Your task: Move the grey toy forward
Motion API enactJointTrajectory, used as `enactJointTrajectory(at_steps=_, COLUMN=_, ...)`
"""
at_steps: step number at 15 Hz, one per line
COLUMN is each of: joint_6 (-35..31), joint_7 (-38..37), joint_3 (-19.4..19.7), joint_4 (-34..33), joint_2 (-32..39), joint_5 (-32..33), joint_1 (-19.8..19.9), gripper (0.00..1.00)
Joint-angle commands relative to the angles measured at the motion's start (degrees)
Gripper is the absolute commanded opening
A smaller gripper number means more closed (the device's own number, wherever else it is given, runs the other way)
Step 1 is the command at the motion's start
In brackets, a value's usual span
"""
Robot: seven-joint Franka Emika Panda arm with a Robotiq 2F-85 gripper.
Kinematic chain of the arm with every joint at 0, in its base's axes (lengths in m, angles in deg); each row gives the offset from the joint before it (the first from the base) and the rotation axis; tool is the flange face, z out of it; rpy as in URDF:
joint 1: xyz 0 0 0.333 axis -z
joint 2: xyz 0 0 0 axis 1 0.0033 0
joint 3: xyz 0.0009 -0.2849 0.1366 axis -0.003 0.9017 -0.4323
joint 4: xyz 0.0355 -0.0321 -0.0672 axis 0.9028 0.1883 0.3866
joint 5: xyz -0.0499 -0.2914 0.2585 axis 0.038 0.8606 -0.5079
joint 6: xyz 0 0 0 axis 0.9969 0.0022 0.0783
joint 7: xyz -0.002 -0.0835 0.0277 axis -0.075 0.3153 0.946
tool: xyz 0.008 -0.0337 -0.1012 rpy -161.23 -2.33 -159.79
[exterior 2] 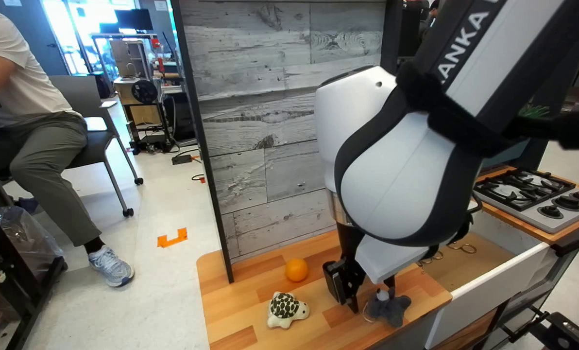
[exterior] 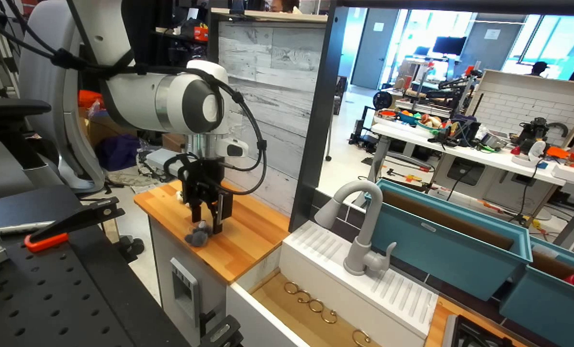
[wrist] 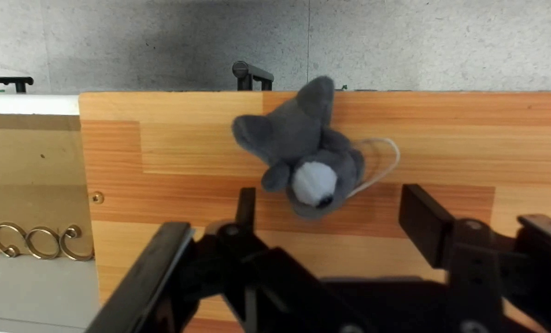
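The grey toy is a small plush with a white snout, dark nose and thin pale string. It lies on the wooden counter near its edge in both exterior views (exterior: 199, 237) (exterior 2: 391, 310). In the wrist view the grey toy (wrist: 294, 132) lies mostly ahead of the fingers, its head about level with the space between the tips. My gripper (wrist: 331, 226) is open, with nothing held between its fingers. In both exterior views the gripper (exterior: 208, 222) (exterior 2: 371, 297) points down just above the counter, right beside the toy.
A turtle toy (exterior 2: 285, 310) and an orange ball (exterior 2: 297, 270) sit on the wooden counter (exterior 2: 231, 311). A grey plank wall (exterior: 272, 96) stands behind it. A sink basin (exterior: 277, 294) with a faucet (exterior: 364, 231) adjoins the counter; teal bins (exterior: 441, 241) stand beyond.
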Motion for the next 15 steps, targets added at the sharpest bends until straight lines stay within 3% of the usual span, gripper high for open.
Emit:
enactJointTrajectory(at_steps=1, joint_6=1.8, joint_7=1.0, joint_3=0.3, joint_4=-0.5, joint_2=-0.8, joint_5=-1.3, joint_1=-0.6, gripper=1.00)
enactJointTrajectory(at_steps=4, joint_6=4.4, joint_7=-0.4, joint_3=1.5, joint_4=0.5, joint_2=-2.5, joint_5=-0.7, joint_1=-2.0, gripper=1.00)
enactJointTrajectory(at_steps=9, joint_6=15.8, joint_7=0.1, joint_3=-0.3, joint_4=4.3, joint_2=-9.9, joint_5=-0.5, joint_1=-1.3, gripper=1.00)
enactJointTrajectory(at_steps=15, joint_6=13.2, joint_7=0.8, joint_3=-2.9, joint_4=13.2, joint_2=-21.2, joint_5=0.1, joint_1=0.0, gripper=1.00)
